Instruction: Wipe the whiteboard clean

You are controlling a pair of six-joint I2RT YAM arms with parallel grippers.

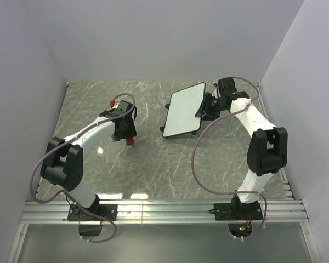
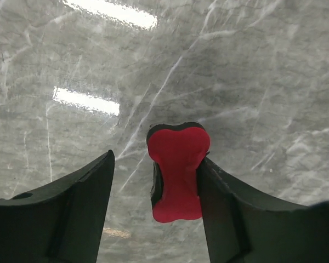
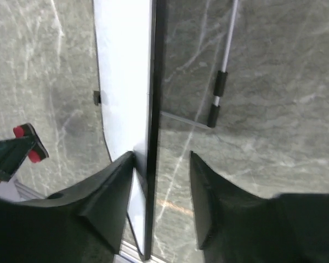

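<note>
**Release stage of erasing.** The whiteboard (image 1: 183, 109) sits tilted at the far right-centre of the marbled surface (image 1: 153, 170). Its face shows no marks in the overhead view, so the wiping appears finished.

- **Right pincer (image 3: 161, 157):** spread, astride the board's black rim. One finger lies at the white face and a gap shows at the other; nothing is pinched.
- **Left pincer (image 2: 158, 164):** spread above the surface, well apart from the board. The red eraser (image 2: 176, 170) leans against one finger and is clear of the other.

**Good practice:** back the right pincer off along the board's own plane, so that neither finger tips it. Lift the left pincer straight up, so that the touching finger does not drag the eraser.
</note>
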